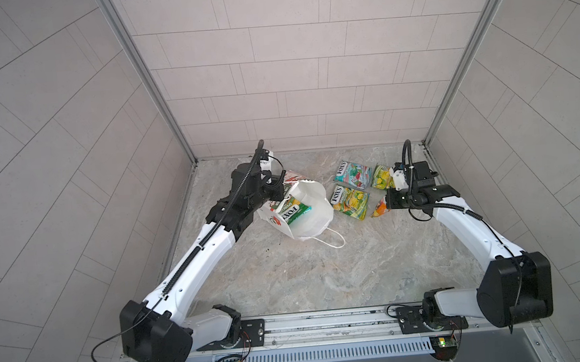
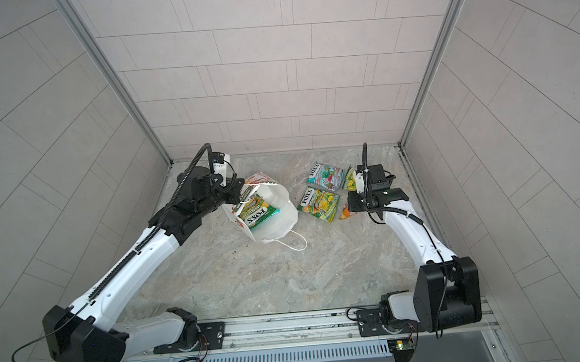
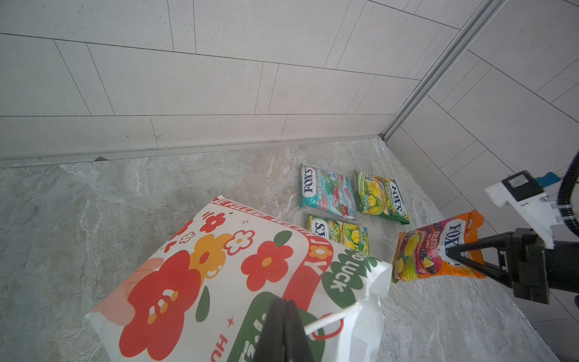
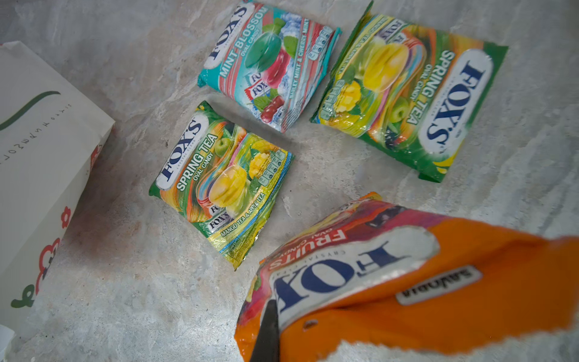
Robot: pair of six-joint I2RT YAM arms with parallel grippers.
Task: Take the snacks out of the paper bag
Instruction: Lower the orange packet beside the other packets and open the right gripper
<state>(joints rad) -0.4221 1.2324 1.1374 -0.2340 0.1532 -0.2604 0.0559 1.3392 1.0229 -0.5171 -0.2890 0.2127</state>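
**Snacks point(image 1: 352, 174): four outside the paper bag point(image 1: 310, 219), one showing inside**

Three packets lie flat on the marble table point(image 1: 306, 278), right of the bag and near the back wall. They are a teal packet point(image 4: 266, 62), a far green packet point(image 4: 404, 97) just beside it, and a near green packet point(image 4: 222, 185) in front of the teal one. A fourth, the orange packet point(image 3: 432, 250), hangs from the right gripper point(image 3: 450, 254), whose jaws are pinched tight on one end of it. It dangles just beside the near green packet, and whether its lower edge touches the table cannot be told. The right arm rises from the rail at the near right, its forearm running toward the back wall and its wrist bent inward to the left.

The bag sits left of centre, tilted, with its mouth open upward and one cord handle point(image 1: 332, 238) lying on the table. Inside, another green packet point(image 1: 292, 211) leans against the bag's wall. The left gripper point(image 3: 283, 305) is clamped narrow on the bag's rim beside the other handle. The left arm reaches forward from the near left, its forearm slanting inward and its wrist bent toward the bag.
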